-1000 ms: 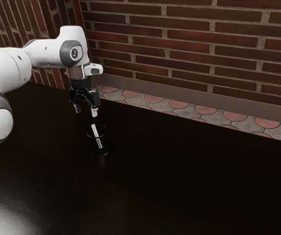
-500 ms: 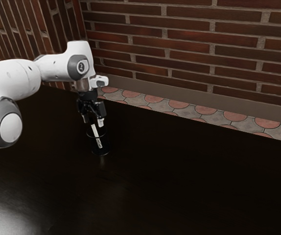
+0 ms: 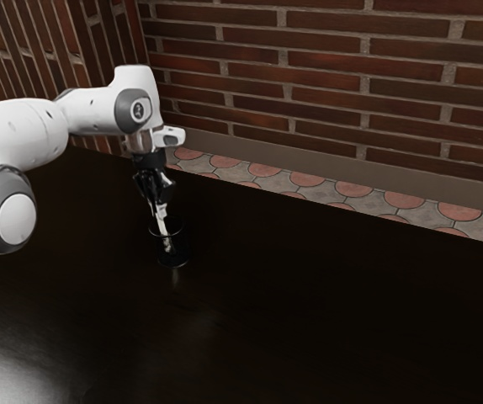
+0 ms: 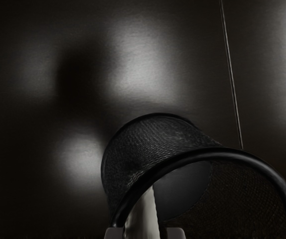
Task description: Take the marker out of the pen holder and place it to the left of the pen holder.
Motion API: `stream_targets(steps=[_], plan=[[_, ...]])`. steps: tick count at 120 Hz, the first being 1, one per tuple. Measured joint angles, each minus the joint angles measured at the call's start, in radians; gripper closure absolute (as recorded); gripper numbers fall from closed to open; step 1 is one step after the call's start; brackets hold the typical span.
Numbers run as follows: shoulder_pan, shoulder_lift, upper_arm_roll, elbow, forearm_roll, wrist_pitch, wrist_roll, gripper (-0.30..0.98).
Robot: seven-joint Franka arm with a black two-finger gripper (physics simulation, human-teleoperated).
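my claw is clamped on the upper end of the marker, its fingers drawn in on it from both sides, with the pads standing at either side of the barrel. the marker's lower part is inside the pen holder, and it leans, its top toward the exterior view's left. i judge this to be the start of the lift. the first danger is my grip: i have only the upper end, so if the pads sit off-centre the barrel could swivel or slide out as i pull. the next is the rim, which runs close beside the marker. a lift with any sideways drift could catch the marker or a fingertip on it and tip the holder (light-looking mesh, i don't trust it to stay put). so straight up first, until the lower end is over the rim, and only then across. further out, the dark table stretches right and near, with the brick wall on the far side. a round barrel let go too high could roll there, so i should lay it down low and gently.
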Motion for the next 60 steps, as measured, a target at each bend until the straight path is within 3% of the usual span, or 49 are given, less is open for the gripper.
stream_targets(steps=[35, 46, 60], plan=[[0.001, -0.23, 0.003, -0.001, 0.03, -0.097, 0.009, 0.75], [0.006, -0.256, 0.006, 0.0, 0.085, -0.154, 0.011, 0.76], [0.009, -0.208, 0.039, 0.002, 0.201, -0.254, 0.004, 0.76]])
